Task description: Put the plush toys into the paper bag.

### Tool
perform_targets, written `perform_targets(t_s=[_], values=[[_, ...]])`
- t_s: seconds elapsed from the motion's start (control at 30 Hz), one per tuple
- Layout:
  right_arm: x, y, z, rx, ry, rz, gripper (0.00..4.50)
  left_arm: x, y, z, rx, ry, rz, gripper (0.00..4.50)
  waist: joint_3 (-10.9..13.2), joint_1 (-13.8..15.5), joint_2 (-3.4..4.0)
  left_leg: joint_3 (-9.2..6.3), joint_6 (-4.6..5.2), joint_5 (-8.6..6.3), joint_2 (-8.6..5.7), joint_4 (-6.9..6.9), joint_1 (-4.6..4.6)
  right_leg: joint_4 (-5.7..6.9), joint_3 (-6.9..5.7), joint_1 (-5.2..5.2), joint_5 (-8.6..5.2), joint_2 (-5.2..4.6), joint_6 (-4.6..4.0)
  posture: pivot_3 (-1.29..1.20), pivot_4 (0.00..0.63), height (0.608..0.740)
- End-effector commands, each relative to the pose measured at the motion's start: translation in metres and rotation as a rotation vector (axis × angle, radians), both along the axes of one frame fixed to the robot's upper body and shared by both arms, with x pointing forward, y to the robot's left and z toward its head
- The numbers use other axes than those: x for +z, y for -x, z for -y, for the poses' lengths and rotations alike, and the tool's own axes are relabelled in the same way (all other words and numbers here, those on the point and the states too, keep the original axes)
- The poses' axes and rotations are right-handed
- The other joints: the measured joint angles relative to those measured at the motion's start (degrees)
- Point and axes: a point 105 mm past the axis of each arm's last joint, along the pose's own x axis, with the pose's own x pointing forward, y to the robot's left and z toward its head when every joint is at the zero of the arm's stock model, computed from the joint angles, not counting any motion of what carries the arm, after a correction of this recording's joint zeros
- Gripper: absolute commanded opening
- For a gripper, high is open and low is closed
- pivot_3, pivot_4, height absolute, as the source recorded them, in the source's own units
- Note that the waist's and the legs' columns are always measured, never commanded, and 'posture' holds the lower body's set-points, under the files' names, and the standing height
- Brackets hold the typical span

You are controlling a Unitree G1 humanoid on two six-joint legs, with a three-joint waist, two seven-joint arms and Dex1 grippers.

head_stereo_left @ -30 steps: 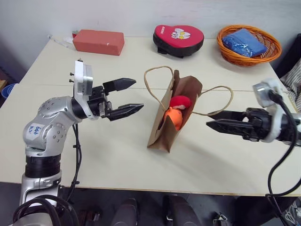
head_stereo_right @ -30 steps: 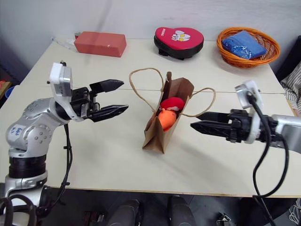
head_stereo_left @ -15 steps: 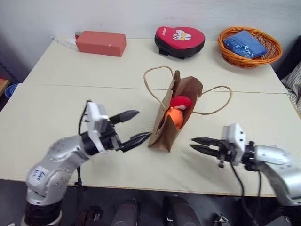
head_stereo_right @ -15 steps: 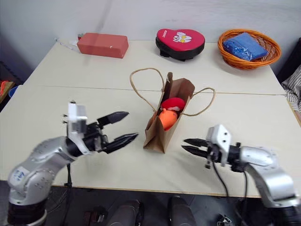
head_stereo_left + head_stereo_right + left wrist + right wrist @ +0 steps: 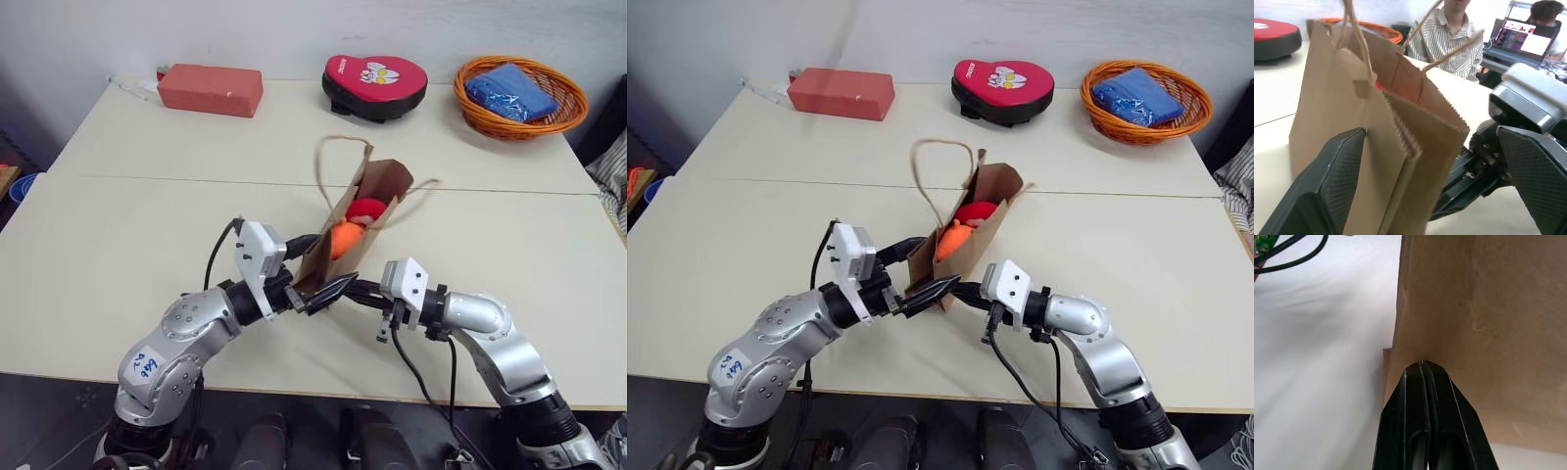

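Observation:
The brown paper bag [image 5: 384, 179] stands tilted at mid-table, mouth up and one loop handle [image 5: 343, 147] upright. Inside its mouth sit both plush toys: the orange one [image 5: 343, 238] and, just behind it, the red one [image 5: 367, 209]. My left gripper [image 5: 328, 262] is open and straddles the bag's near lower end; in the left wrist view the bag [image 5: 1376, 127] stands between its two fingers [image 5: 1327, 186]. From the other side my right gripper [image 5: 355, 287] is shut, its tips [image 5: 1421, 364] pressed against the bag's brown wall [image 5: 1488, 308] with nothing seen between them.
Along the table's far edge lie a red-pink box [image 5: 210, 89], a red heart-shaped pad [image 5: 374, 84] and an orange basket [image 5: 563, 117] holding a blue cloth [image 5: 507, 88]. A seated person in a striped shirt [image 5: 1449, 36] and a laptop [image 5: 1525, 39] are beyond the table.
Both arms came down and inward to the bag's near end. The right gripper shut. The bag was already standing and has only shifted and tilted a little, one handle loop now upright.

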Motion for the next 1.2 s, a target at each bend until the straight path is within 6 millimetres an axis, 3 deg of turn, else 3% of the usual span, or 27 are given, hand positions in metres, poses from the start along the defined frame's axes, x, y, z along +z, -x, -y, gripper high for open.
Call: perform_targets(t_s=[0.03,0.23,0.33,0.47,0.73,0.87,0.97,1.03,1.2], values=[[0.011,0.001,-0.006,0.015,-0.013,0.044,0.04,0.002,-0.007,-0.001,0.038,-0.020,0.029,4.50,0.00,0.02,0.00,0.00,0.00,0.00,0.00,0.00,0.00,0.00,0.00,0.00,0.00,0.00,0.00,0.00,0.150,0.740],[0.015,0.000,-0.009,0.027,-0.021,0.054,0.04,-0.006,-0.014,-0.004,0.086,-0.084,0.021,4.50,0.00,0.02,0.00,0.00,0.00,0.00,-0.01,0.00,-0.01,-0.01,0.00,0.00,0.00,0.00,0.00,0.00,0.150,0.740],[0.015,0.003,-0.003,0.035,-0.021,0.050,0.00,-0.004,-0.017,-0.005,0.107,-0.064,0.036,3.89,0.00,0.03,0.00,0.00,0.00,0.00,-0.01,0.00,-0.01,-0.01,0.00,0.00,0.00,0.00,0.00,0.00,0.150,0.740],[0.013,0.010,0.010,0.034,-0.015,0.034,0.00,-0.004,-0.011,-0.001,0.040,-0.045,0.036,2.65,0.00,0.18,0.00,0.00,0.00,0.00,-0.01,0.00,-0.03,-0.02,-0.01,0.00,0.00,-0.01,0.00,0.00,0.150,0.740],[0.012,0.023,0.059,-0.067,0.019,0.001,0.00,-0.001,-0.018,-0.024,-0.019,-0.090,0.113,0.04,0.00,0.15,0.00,0.00,0.00,0.00,-0.02,0.00,0.01,0.00,-0.01,0.01,0.00,-0.02,0.00,0.00,0.150,0.740],[0.020,0.036,0.100,-0.133,0.068,-0.006,0.00,0.008,-0.003,-0.050,-0.377,-0.134,0.162,0.01,0.01,0.26,0.02,-0.01,0.00,0.00,-0.02,0.00,-0.02,-0.03,-0.03,0.02,0.00,-0.02,-0.01,0.00,0.150,0.740],[0.031,0.045,0.119,-0.145,0.086,0.024,0.00,0.008,-0.016,-0.069,-0.487,-0.224,0.170,0.01,0.01,0.22,0.04,-0.01,0.01,0.00,-0.03,0.00,0.01,-0.07,-0.07,0.09,-0.01,-0.02,-0.02,0.00,0.150,0.740],[0.039,0.053,0.132,-0.143,0.081,0.066,0.00,0.010,-0.026,-0.070,-0.545,-0.245,0.184,0.01,0.01,0.35,0.03,-0.04,0.02,0.01,-0.04,0.01,0.01,-0.05,-0.12,0.11,0.00,-0.02,-0.02,0.00,0.150,0.740],[0.032,0.070,0.157,-0.162,0.183,0.065,0.00,0.006,-0.045,-0.060,-0.627,-0.269,0.219,0.01,0.01,0.35,0.03,-0.02,0.14,-0.03,-0.13,0.01,-0.04,0.01,-0.11,0.13,0.01,-0.03,0.01,0.00,0.150,0.740]])
